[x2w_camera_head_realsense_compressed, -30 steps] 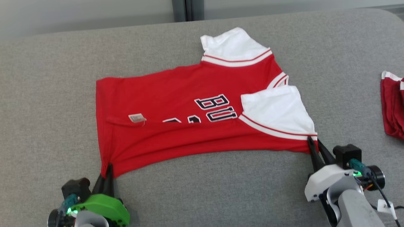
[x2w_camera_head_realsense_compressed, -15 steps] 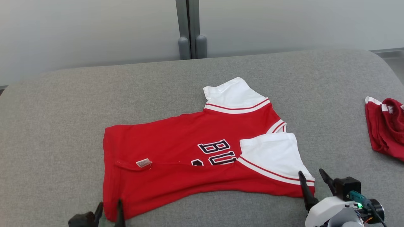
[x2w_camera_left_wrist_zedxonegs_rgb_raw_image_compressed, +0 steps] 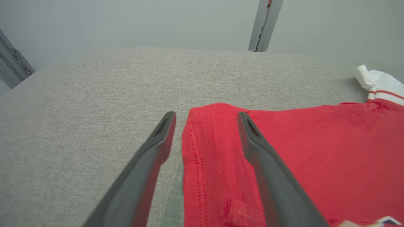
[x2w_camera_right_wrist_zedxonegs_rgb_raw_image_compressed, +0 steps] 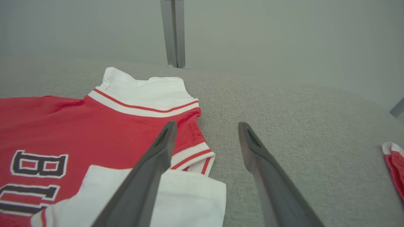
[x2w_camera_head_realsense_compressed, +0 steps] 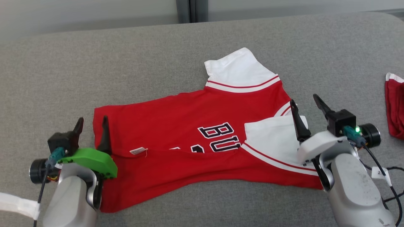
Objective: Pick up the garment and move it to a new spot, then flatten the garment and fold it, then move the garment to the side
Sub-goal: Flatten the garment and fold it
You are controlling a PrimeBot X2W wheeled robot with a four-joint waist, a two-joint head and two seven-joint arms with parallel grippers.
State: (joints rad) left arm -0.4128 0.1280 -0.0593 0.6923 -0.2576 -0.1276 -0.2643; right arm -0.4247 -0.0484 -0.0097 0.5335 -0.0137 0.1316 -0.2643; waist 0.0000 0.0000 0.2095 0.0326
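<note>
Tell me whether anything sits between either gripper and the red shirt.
Nothing visible does. The left gripper hangs with open jaws over the hem edge of the red shirt, the right gripper with open jaws over the edge of its white sleeve. The other red garment lies apart, far right on the gray cushion.

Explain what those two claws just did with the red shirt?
Both let go. A second ago the left claw pinched the red jersey with white sleeves at its near hem corner, the right claw at its near sleeve corner; now both stand open, moved forward to straddle its side edges. The jersey stays half-folded on the grey fabric surface; the other red garment stays at right.
</note>
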